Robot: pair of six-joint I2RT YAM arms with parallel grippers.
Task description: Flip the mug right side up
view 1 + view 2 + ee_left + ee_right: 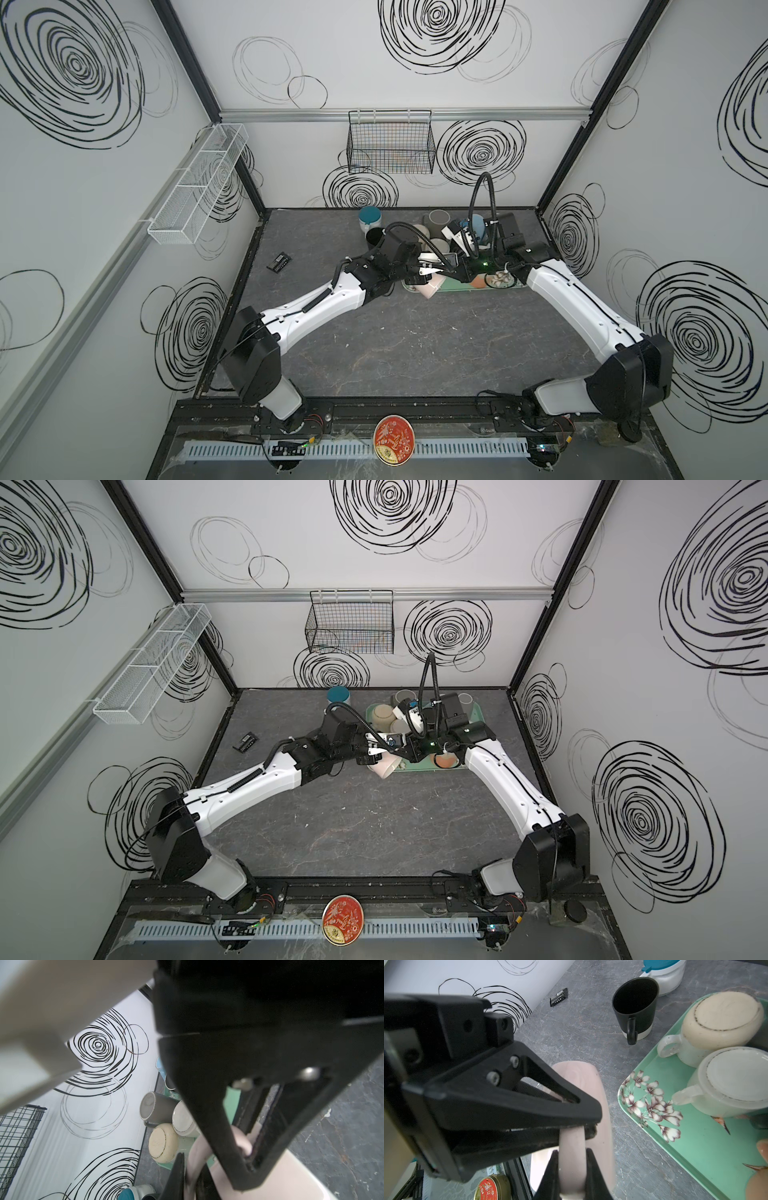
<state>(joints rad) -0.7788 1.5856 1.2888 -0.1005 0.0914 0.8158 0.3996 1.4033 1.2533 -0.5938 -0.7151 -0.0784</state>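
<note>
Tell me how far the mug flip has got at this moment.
Done: the pink mug is off the green tray. In hand: left gripper and right gripper both clamp it, tilted above the table. Left: finish the turn and set it down upright.

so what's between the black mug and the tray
Nothing, just bare table between the black mug and the tray; the right wrist view shows it.
</note>
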